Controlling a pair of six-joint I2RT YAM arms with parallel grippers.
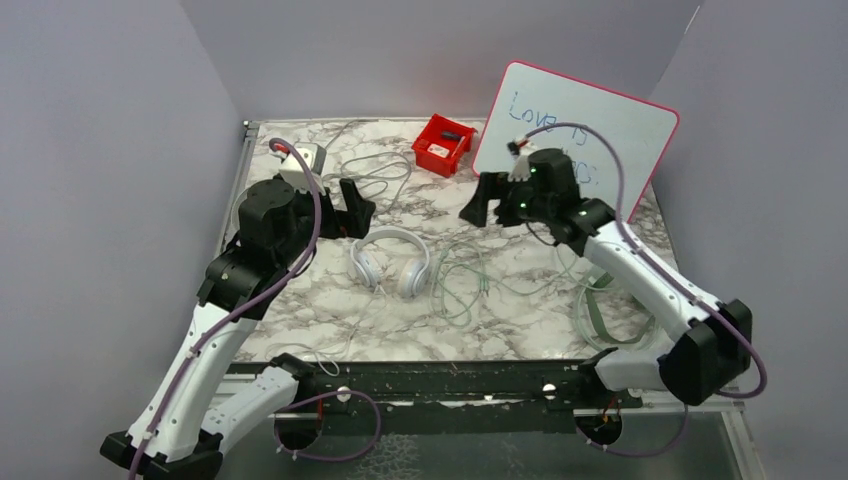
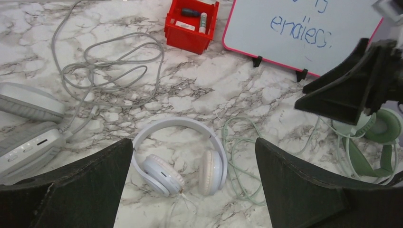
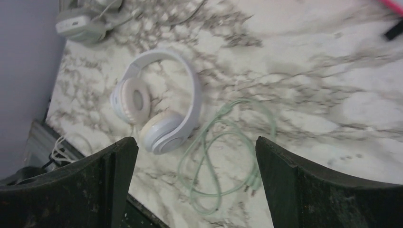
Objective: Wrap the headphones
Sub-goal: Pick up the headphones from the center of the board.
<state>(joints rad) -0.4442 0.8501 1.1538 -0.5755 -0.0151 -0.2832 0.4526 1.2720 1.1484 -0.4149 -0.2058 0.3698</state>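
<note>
Fingers (image 2: 71,190) of L gripper (image 1: 352,208) & R gripper (image 1: 484,204) spread wide, empty, hovering either side of white headphones (image 1: 390,262) lying flat on desk (image 1: 530,330). Prob. approach step, cable (image 1: 300,352) loose; next needs grip on cable end.

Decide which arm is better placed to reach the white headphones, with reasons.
Probably left: the left end effector, open, hovers nearer the white headphones, centred in its wrist view. The right end effector frames the mint cable instead.

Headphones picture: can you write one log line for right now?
white headphones: lying flat, untouched | mint cable: loose beside them | left gripper: open, empty | right gripper: open, empty
</note>
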